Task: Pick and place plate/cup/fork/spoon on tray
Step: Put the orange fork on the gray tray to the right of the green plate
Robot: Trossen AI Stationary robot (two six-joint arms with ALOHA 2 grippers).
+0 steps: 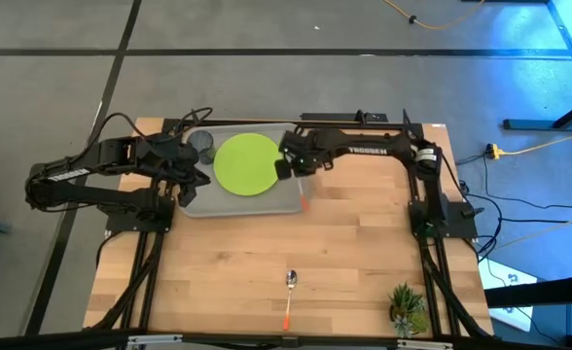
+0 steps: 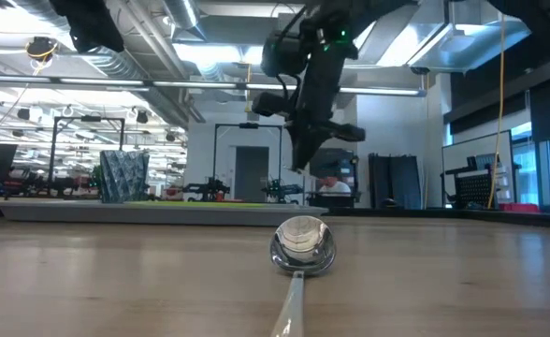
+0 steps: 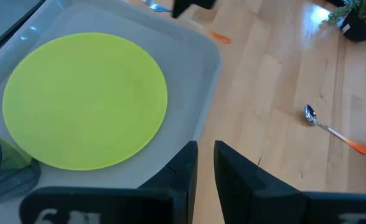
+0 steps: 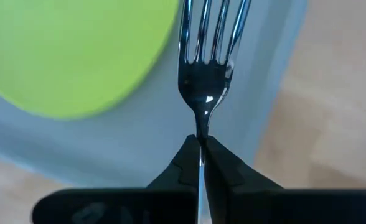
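Wooden table's holding the tray, and the right gripper is clamping the fork by its neck, tines pointing out over the bare strip beside the plate.

Both arms matte black, boxy links on black tube frames at the bench edges; right arm has white lettering on the forearm, left arm a pale label strip on its link. Black cables loop off the left arm's wrist end, and a green LED shows on the right arm's wrist. Gripper fingers are flat dark wedges tapering to narrow tips.
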